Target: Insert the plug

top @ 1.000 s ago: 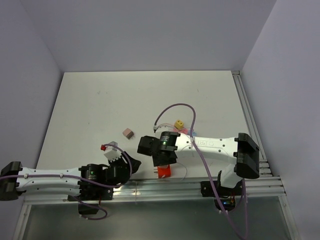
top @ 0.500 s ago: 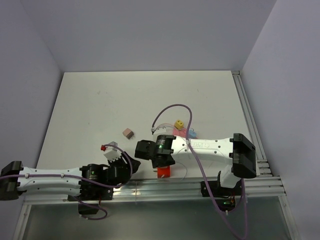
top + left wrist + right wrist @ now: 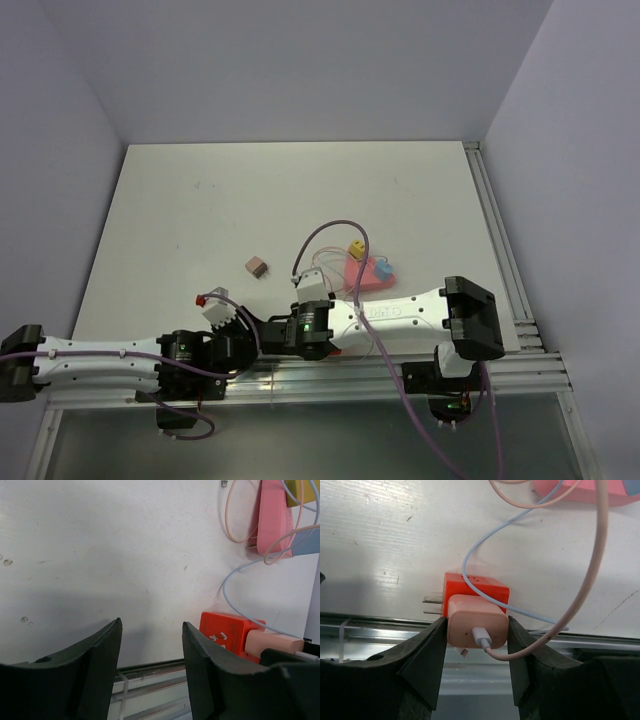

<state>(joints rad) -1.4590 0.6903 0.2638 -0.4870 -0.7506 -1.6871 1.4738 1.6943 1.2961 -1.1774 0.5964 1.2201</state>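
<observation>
My right gripper (image 3: 477,630) is shut on a pink plug block (image 3: 477,625) with a pink cable in its face. The block sits flush against an orange adapter (image 3: 477,587) lying on the white table by the near rail. Two metal prongs (image 3: 432,606) stick out at the left. I cannot tell how deep the plug sits. My left gripper (image 3: 152,630) is open and empty, just left of the adapter (image 3: 225,632). In the top view the right wrist (image 3: 305,328) covers the adapter and its own fingertips. The left gripper (image 3: 250,338) is close beside it.
An aluminium rail (image 3: 330,378) runs along the near edge, right under both grippers. A pink case (image 3: 372,272), a yellow plug (image 3: 355,246) and a blue piece (image 3: 387,268) lie behind the right arm with looping cables (image 3: 485,555). A small brownish connector (image 3: 257,266) lies alone.
The right arm has swung left and down toward the near rail, its forearm now lying over the orange adapter. The left arm has barely moved.
</observation>
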